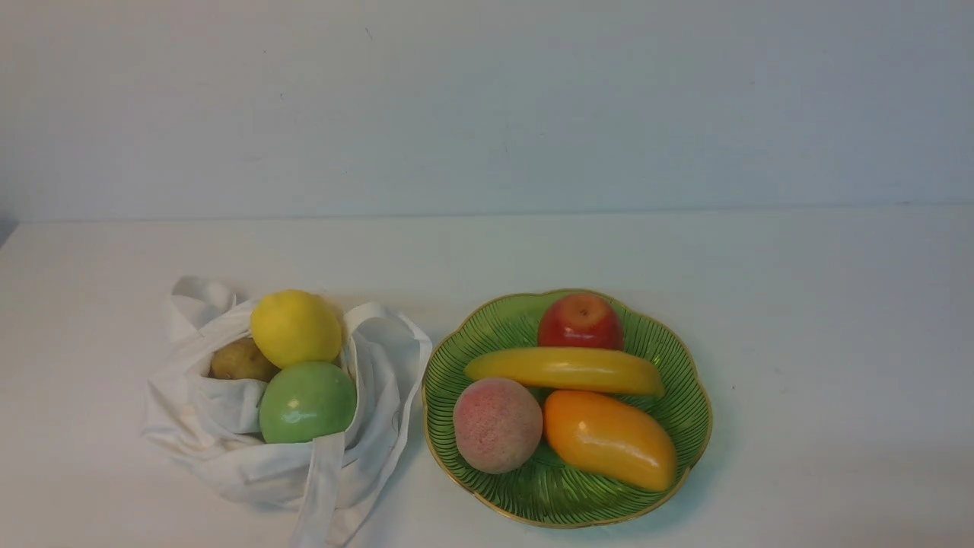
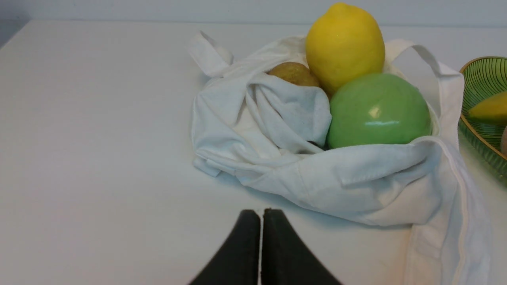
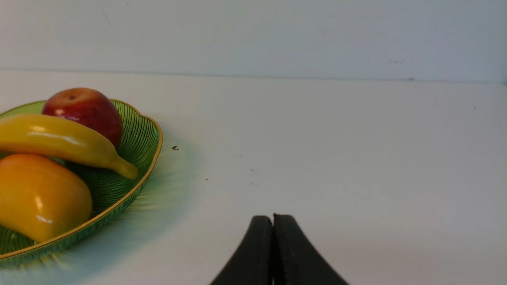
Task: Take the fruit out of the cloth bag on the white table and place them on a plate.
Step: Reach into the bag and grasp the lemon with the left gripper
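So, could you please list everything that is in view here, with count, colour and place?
cloth bag: one, off-white, left part of the table, open and crumpled
lemon: one, yellow, in the bag, at the back
green apple: one, glossy green, in the bag, at the front
brown fruit: one, dull brown, in the bag, left of the lemon, partly under cloth
plate: one, green with gold rim, right of the bag
red apple: one, red, plate's far side
banana: one, yellow, across the plate's middle
peach: one, pink, plate's near left
mango: one, orange-yellow, plate's near right
white table: one, white, under everything
wall: one, pale, behind the table
left hand: one, black, shut, empty, short of the bag
right hand: one, black, shut, empty, right of the plate
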`<move>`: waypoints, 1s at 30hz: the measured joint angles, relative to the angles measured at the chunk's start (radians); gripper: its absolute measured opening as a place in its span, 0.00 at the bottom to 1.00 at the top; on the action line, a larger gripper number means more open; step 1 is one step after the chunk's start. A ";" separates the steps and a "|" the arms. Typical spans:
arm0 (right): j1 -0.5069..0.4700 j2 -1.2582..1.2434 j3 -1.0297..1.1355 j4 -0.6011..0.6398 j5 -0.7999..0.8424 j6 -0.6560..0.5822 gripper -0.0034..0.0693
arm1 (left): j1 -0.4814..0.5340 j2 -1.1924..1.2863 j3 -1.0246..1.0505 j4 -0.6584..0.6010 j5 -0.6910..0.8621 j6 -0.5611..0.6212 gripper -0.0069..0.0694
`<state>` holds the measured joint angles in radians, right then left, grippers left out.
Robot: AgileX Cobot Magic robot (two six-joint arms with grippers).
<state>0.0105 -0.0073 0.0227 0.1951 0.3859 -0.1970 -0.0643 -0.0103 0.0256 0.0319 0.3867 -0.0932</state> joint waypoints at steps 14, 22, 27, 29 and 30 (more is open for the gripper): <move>0.000 0.000 0.000 0.000 0.000 0.000 0.03 | 0.000 0.000 0.000 0.000 0.000 0.000 0.08; 0.000 0.000 0.000 0.000 0.000 0.000 0.03 | 0.000 0.000 0.001 0.020 -0.026 0.007 0.08; 0.000 0.000 0.000 0.000 0.000 0.000 0.03 | 0.000 0.000 0.003 -0.097 -0.173 -0.083 0.08; 0.000 0.000 0.000 0.000 0.000 0.000 0.03 | 0.000 0.000 0.003 -0.162 -0.254 -0.130 0.08; 0.000 0.000 0.000 0.000 0.000 0.000 0.03 | 0.000 0.000 0.003 -0.202 -0.305 -0.147 0.08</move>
<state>0.0105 -0.0073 0.0227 0.1951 0.3859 -0.1970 -0.0643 -0.0103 0.0282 -0.1701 0.0820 -0.2400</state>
